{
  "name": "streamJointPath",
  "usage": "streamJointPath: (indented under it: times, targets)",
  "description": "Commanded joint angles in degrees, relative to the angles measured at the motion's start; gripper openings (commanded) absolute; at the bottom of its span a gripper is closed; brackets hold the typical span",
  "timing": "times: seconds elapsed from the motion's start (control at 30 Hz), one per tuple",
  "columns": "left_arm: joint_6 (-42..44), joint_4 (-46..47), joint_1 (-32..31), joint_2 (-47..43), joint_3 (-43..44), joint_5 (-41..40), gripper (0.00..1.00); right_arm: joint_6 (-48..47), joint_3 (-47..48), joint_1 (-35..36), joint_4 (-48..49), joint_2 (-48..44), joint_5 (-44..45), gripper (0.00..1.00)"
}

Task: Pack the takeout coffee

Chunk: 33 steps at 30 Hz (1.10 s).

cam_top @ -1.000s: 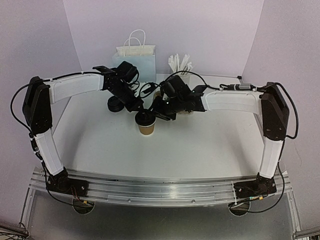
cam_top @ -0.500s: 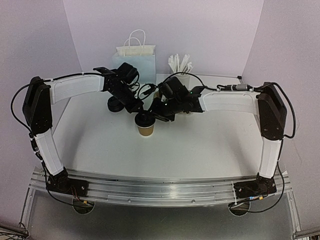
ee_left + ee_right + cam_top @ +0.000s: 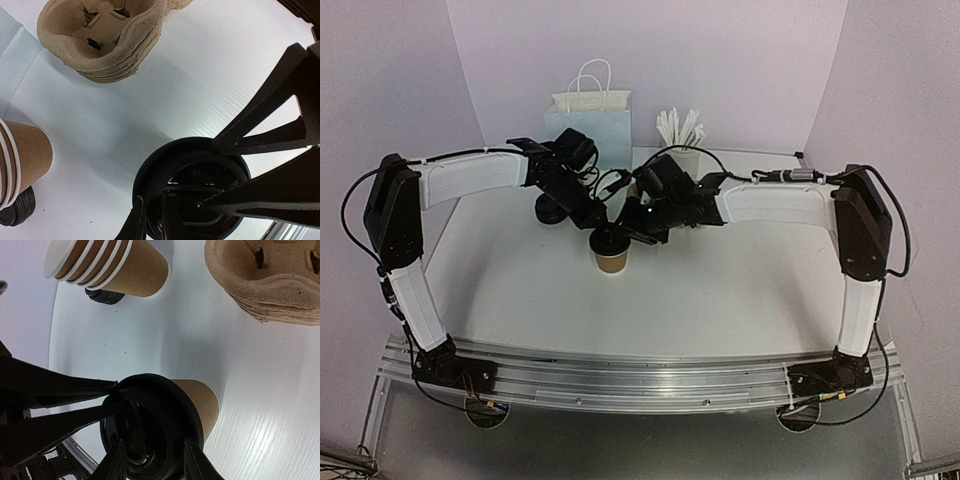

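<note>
The takeout coffee, a brown kraft cup [image 3: 612, 260] with a black lid [image 3: 609, 238], stands upright on the white table between both arms. My left gripper [image 3: 598, 222] is shut on the lid's left rim; in the left wrist view its fingertips [image 3: 136, 210] pinch the lid's edge [image 3: 160, 165]. My right gripper [image 3: 632, 224] is open above the lid's right side. In the right wrist view [image 3: 155, 442] its two fingers straddle the lid [image 3: 165, 405], with the cup's brown wall [image 3: 202, 402] below. I cannot tell whether they touch it.
A nested stack of like cups [image 3: 105, 265] lies on its side by a pile of loose black lids [image 3: 552, 212]. A stack of pulp cup carriers [image 3: 105, 35] sits behind the cup. A pale paper bag [image 3: 588, 118] and a holder of white sticks [image 3: 680, 130] stand at the back.
My right gripper has barely moved. My left gripper has stayed on the lid's rim. The cup has not visibly shifted.
</note>
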Motion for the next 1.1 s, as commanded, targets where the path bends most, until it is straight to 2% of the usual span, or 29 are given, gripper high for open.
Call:
streamJointPath:
  times: [0.0,0.23,0.67,0.77,0.87,1.07]
  targets:
    - [0.4,-0.5,-1.1,-1.9,1.9,2.0,0.16,-1.0,1.3,0.9,-3.9,1.8,0.8,0.36]
    - [3.8,-0.7,-1.0,-5.6,1.4,3.9,0.35,-2.9,2.2,1.0,-5.3,0.7,2.3,0.36]
    - [9.4,1.3,1.4,-8.1,-0.1,8.0,0.56,-4.2,4.4,0.9,-6.9,0.9,3.3,0.36]
    - [12.6,1.0,2.3,-9.0,-0.2,9.4,0.57,-4.2,3.9,1.0,-7.5,0.5,4.0,0.36]
    - [20.1,1.7,3.7,-11.7,-3.1,13.3,0.57,-4.9,4.2,1.0,-7.7,0.2,4.5,0.36]
    - [37.7,8.8,7.1,-20.2,-14.0,22.3,0.46,-6.4,5.9,0.9,-8.0,0.8,4.2,0.36]
